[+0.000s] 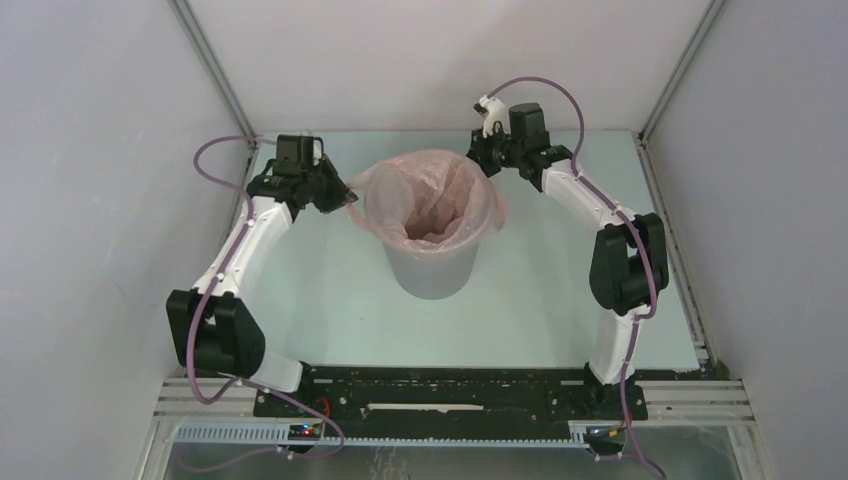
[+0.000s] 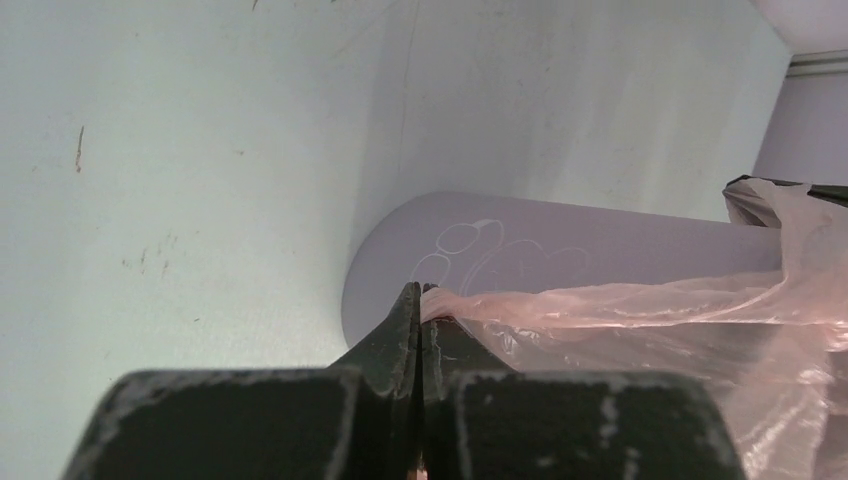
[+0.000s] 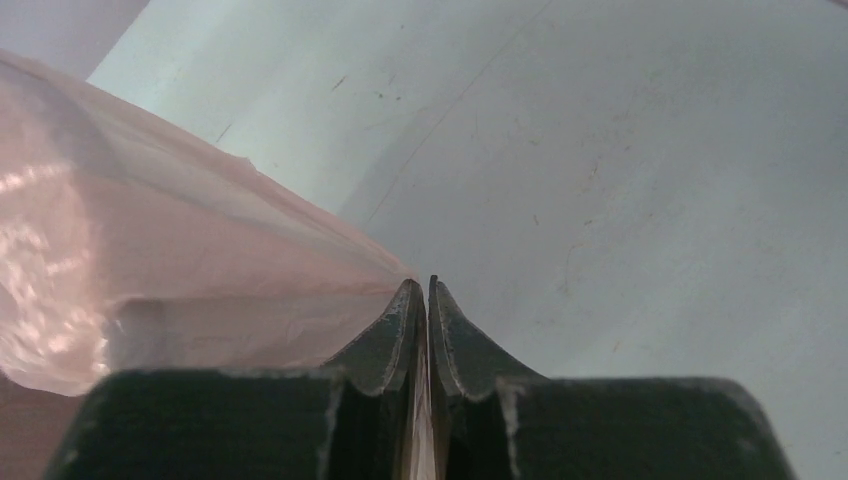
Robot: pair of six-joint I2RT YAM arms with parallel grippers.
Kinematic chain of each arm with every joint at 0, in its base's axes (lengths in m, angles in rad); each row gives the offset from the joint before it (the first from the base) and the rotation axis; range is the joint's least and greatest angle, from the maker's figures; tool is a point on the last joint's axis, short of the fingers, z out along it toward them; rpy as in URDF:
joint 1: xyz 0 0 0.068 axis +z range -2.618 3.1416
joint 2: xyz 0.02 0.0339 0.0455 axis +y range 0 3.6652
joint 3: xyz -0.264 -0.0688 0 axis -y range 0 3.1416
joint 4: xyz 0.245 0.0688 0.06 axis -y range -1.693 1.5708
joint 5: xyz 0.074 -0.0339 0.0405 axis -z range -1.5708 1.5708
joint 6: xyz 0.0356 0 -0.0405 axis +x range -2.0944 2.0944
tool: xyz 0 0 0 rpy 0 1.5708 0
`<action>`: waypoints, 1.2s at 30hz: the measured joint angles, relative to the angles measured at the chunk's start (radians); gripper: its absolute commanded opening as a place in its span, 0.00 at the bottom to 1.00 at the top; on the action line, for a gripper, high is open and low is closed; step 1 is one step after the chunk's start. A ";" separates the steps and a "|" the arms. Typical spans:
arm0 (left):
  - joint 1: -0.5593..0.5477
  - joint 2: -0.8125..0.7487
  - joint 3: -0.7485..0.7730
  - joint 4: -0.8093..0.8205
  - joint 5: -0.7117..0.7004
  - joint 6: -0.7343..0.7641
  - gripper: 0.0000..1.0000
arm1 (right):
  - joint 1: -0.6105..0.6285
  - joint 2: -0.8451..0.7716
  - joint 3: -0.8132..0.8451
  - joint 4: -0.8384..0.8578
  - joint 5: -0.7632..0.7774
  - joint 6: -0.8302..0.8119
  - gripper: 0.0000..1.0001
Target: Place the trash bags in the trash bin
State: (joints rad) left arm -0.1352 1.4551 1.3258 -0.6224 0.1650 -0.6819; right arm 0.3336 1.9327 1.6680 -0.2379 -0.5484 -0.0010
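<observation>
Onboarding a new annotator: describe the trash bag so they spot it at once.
At the middle of the pale table stands a grey round bin. The trash bag is the thin, glossy film spread over its mouth and sagging inside, one edge pinched by the left tool and another by the right tool. Nothing else there is pink, wrinkled and see-through.

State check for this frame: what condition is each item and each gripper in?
bag: open, sunk into the bin's mouth, edge spread over the rim, pinched on two sides.
bin: upright on the table, lined by the bag.
left gripper: shut on the bag's edge.
right gripper: shut on the bag's edge on the opposite side.
</observation>
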 measured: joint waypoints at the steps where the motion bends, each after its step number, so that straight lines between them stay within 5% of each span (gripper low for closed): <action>1: 0.000 0.008 0.000 -0.005 0.002 0.000 0.00 | 0.000 0.000 -0.011 0.002 0.000 0.002 0.15; 7: 0.000 0.037 -0.011 -0.030 0.016 0.001 0.03 | 0.000 0.000 -0.039 -0.007 0.000 0.016 0.26; 14: 0.001 0.033 -0.130 -0.015 0.091 0.001 0.13 | -0.004 -0.011 -0.013 -0.098 0.062 0.101 0.59; 27: 0.001 -0.037 -0.189 0.009 0.200 0.005 0.33 | -0.095 -0.177 0.249 -0.542 0.233 0.314 0.74; 36: 0.001 -0.071 -0.249 0.020 0.245 0.008 0.36 | -0.219 -0.500 -0.218 -0.538 0.075 0.462 0.72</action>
State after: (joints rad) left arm -0.1345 1.3838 1.0763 -0.6022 0.4099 -0.6743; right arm 0.1150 1.4322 1.4498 -0.7761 -0.4736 0.4610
